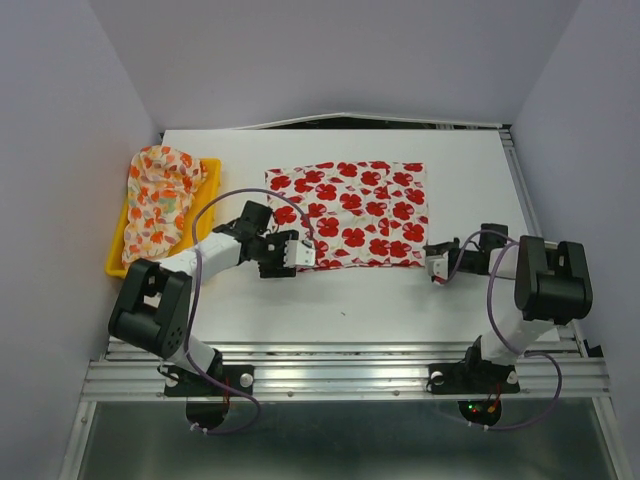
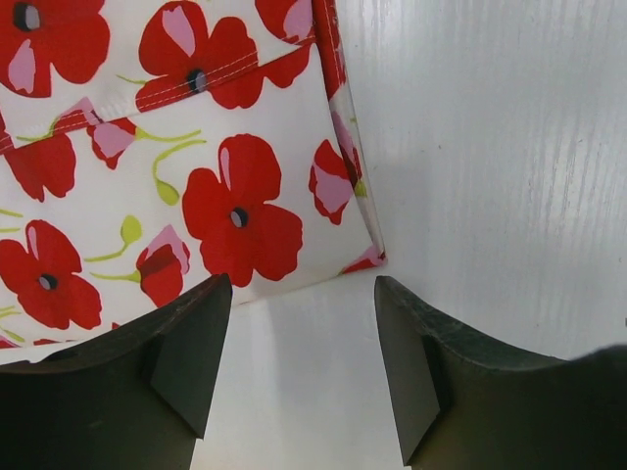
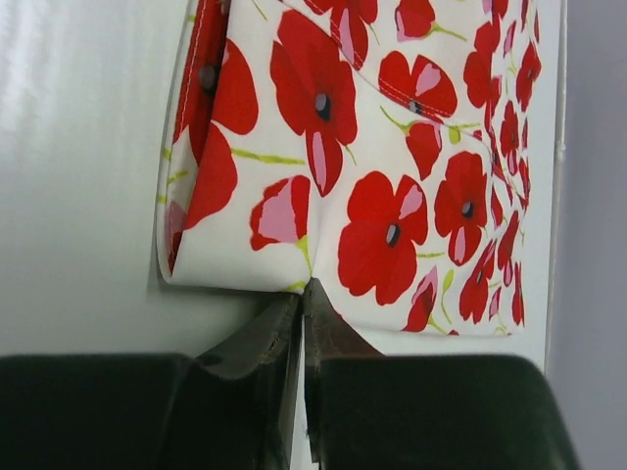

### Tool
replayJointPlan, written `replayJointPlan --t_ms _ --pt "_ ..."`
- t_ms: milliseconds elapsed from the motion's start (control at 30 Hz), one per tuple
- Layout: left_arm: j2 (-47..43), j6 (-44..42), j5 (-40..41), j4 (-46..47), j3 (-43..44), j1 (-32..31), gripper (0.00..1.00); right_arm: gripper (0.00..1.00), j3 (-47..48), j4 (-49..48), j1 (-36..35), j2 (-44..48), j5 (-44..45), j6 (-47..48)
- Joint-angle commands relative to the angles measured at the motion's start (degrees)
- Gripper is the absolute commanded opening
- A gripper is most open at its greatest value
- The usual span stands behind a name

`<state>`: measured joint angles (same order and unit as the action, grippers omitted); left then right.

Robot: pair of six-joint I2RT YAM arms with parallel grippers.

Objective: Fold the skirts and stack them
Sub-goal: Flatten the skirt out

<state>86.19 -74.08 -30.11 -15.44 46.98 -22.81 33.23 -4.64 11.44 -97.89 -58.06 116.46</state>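
The white skirt with large red flowers (image 1: 350, 212) lies flat in the middle of the table. My left gripper (image 1: 300, 252) is open just off its near left corner; in the left wrist view the skirt (image 2: 196, 196) ends just ahead of the gripper (image 2: 304, 294), with only bare table between the fingers. My right gripper (image 1: 432, 262) is shut on the skirt's near right edge; in the right wrist view the cloth (image 3: 392, 215) puckers where the gripper (image 3: 304, 294) pinches it. The cream skirt with orange, red and green print (image 1: 160, 200) lies bunched in the tray.
The yellow plastic tray (image 1: 113, 262) stands at the table's left edge. Grey walls close in the left, right and back. The table's right edge (image 1: 515, 190) runs close to the right arm.
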Motion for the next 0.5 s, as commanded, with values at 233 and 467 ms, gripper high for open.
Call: replayJointPlan --t_ms 233,467 --pt "3.8 26.8 2.0 5.3 8.4 1.2 0.68 0.06 -9.5 42.4 -9.3 21.0 5.7 31.9" --pt "7.7 46.4 4.7 6.9 14.9 2.6 0.68 0.47 -3.7 59.8 -10.7 32.2 -1.7 19.1"
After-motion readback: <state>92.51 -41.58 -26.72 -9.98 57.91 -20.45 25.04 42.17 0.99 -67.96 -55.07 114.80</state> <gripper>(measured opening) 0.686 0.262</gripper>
